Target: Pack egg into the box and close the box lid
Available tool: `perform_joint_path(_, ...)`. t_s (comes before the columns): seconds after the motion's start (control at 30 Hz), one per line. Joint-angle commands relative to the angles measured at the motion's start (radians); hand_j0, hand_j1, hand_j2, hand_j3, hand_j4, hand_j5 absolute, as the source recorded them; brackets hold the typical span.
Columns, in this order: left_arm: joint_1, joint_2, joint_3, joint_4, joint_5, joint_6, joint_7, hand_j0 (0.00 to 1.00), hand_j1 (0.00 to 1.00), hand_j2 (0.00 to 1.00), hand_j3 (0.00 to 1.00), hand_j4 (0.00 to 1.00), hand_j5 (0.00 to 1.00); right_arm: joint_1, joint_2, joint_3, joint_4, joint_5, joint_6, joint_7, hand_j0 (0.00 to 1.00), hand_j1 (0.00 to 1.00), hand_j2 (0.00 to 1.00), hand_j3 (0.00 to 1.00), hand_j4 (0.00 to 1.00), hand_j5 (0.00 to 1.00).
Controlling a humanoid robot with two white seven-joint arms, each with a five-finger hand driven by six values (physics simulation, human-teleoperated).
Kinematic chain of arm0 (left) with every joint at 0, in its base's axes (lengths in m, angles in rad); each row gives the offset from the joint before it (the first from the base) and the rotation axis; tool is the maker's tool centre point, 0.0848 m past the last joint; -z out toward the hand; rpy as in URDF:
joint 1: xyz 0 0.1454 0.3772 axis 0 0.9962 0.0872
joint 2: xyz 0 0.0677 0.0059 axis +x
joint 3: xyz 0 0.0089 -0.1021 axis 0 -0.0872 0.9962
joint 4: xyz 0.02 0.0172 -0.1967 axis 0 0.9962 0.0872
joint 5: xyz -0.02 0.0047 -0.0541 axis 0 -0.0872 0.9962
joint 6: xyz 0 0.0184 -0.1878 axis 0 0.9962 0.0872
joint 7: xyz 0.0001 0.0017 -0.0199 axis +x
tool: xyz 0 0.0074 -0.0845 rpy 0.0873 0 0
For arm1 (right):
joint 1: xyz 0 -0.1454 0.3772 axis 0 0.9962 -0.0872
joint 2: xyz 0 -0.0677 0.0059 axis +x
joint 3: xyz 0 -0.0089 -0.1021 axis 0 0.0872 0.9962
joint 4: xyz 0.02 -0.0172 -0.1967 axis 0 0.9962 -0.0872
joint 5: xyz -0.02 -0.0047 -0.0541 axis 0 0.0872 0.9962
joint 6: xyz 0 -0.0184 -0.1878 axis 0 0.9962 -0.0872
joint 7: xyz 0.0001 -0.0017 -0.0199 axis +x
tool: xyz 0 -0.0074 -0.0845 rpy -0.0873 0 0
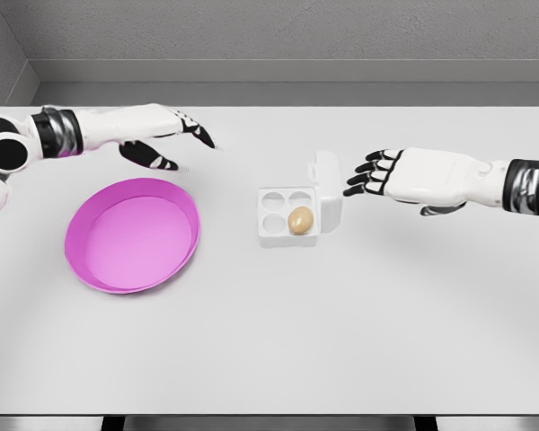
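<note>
Left arm (90, 128) runs off the left edge of the frame, upper left; shoulder cut away, only a round joint showing at the margin

Right arm (521, 187) leaves at the right edge, mid-height, past the dark wrist band

Table (341, 341) cropped along the bottom edge; dark bits below it at the lower margin too small to make out

Box lid (327, 190), centre of frame, stands nearly edge-on, inner face hardly readable

Underside of the egg (300, 220) sunk in its cup, hidden

Right hand (404, 177): thumb mostly tucked beneath the palm
</note>
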Motion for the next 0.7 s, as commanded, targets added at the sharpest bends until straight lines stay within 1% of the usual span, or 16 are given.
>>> perform_joint_path(0.0,0.000,0.062,0.012,0.037,0.037,0.003,0.002,0.74,0.74,0.74,0.74,0.74,0.74,0.000,0.001,0.001,-0.032,-0.009,0.003,-0.001,1.00,1.00,1.00,1.00,1.00,1.00)
perform_joint_path(0.07,0.015,0.076,0.013,0.058,0.037,0.003,0.001,0.75,0.75,0.75,0.75,0.75,0.75,-0.002,0.011,-0.001,-0.038,-0.010,0.003,-0.001,1.00,1.00,1.00,1.00,1.00,1.00)
perform_joint_path(0.1,0.020,0.078,0.029,0.061,0.037,0.003,0.001,0.75,0.75,0.75,0.75,0.75,0.75,-0.002,0.021,-0.001,-0.037,-0.012,0.003,-0.001,1.00,1.00,1.00,1.00,1.00,1.00)
perform_joint_path(0.17,0.020,0.107,0.030,0.069,0.037,0.003,-0.001,0.75,0.75,0.75,0.75,0.75,0.75,-0.003,0.058,0.001,-0.035,-0.010,0.003,-0.001,1.00,1.00,1.00,1.00,1.00,1.00)
perform_joint_path(0.27,0.021,0.107,0.030,0.064,0.037,0.003,-0.001,0.75,0.75,0.75,0.75,0.75,0.75,-0.009,0.101,0.013,-0.029,-0.004,0.003,-0.001,1.00,1.00,1.00,1.00,1.00,1.00)
perform_joint_path(0.37,0.021,0.110,0.030,0.067,0.037,0.003,0.001,0.75,0.75,0.75,0.75,0.75,0.75,-0.009,0.118,0.024,-0.026,-0.001,0.003,-0.001,1.00,1.00,1.00,1.00,1.00,1.00)
perform_joint_path(0.43,0.021,0.110,0.030,0.069,0.037,0.003,-0.001,0.75,0.75,0.75,0.75,0.75,0.75,-0.015,0.118,0.032,-0.019,-0.001,0.003,-0.001,1.00,1.00,1.00,1.00,1.00,1.00)
perform_joint_path(0.47,0.021,0.110,0.030,0.069,0.037,0.003,0.001,0.75,0.75,0.75,0.75,0.75,0.75,-0.017,0.118,0.030,-0.002,-0.001,0.003,-0.001,1.00,1.00,1.00,1.00,1.00,1.00)
perform_joint_path(0.53,0.023,0.110,0.030,0.069,0.037,0.003,0.001,0.75,0.75,0.75,0.75,0.75,0.75,-0.017,0.126,0.047,-0.002,-0.001,0.003,-0.001,1.00,1.00,1.00,1.00,1.00,1.00)
perform_joint_path(0.57,0.023,0.110,0.030,0.069,0.037,0.003,-0.001,0.75,0.75,0.75,0.75,0.75,0.75,-0.017,0.123,0.041,-0.002,-0.001,0.003,-0.001,1.00,1.00,1.00,1.00,1.00,1.00)
perform_joint_path(0.6,0.023,0.110,0.030,0.069,0.037,0.003,-0.001,0.75,0.75,0.75,0.75,0.75,0.75,-0.018,0.123,0.015,0.003,-0.004,0.003,-0.001,1.00,1.00,1.00,1.00,1.00,1.00)
perform_joint_path(0.67,0.025,0.110,0.030,0.069,0.037,0.003,0.001,0.75,0.75,0.75,0.75,0.75,0.75,-0.011,0.113,-0.161,0.009,-0.018,0.003,-0.001,1.00,1.00,1.00,1.00,1.00,1.00)
